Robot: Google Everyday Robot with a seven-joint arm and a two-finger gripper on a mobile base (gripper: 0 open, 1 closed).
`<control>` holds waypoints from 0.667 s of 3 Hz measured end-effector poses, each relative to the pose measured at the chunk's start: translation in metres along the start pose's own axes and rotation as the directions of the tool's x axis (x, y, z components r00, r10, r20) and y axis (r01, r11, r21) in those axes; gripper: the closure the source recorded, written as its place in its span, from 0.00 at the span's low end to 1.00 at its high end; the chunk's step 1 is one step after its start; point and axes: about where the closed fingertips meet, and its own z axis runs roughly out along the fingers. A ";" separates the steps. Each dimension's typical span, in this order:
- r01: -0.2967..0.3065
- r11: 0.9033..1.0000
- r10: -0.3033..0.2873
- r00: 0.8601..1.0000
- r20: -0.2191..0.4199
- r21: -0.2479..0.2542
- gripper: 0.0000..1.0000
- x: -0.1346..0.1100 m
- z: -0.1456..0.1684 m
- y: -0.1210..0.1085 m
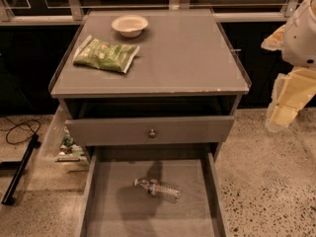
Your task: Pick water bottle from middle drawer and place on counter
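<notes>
Rightward, tool beyond counter edge.

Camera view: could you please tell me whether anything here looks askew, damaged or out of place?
The water bottle lies on its side, skewed, in the middle drawer. The counter has a chipped front edge. The gripper hangs beside the counter at the view's right edge, touching nothing.

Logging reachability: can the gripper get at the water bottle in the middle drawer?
Probably yes. The water bottle lies alone on the floor of the pulled-out middle drawer, open from above. The gripper hangs right of the counter, with only the low drawer wall between.
</notes>
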 end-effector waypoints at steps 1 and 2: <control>0.000 1.000 0.000 1.000 0.000 0.000 0.00 0.000 0.000 0.000; -0.010 1.000 0.010 1.000 -0.007 0.015 0.00 0.001 0.001 -0.001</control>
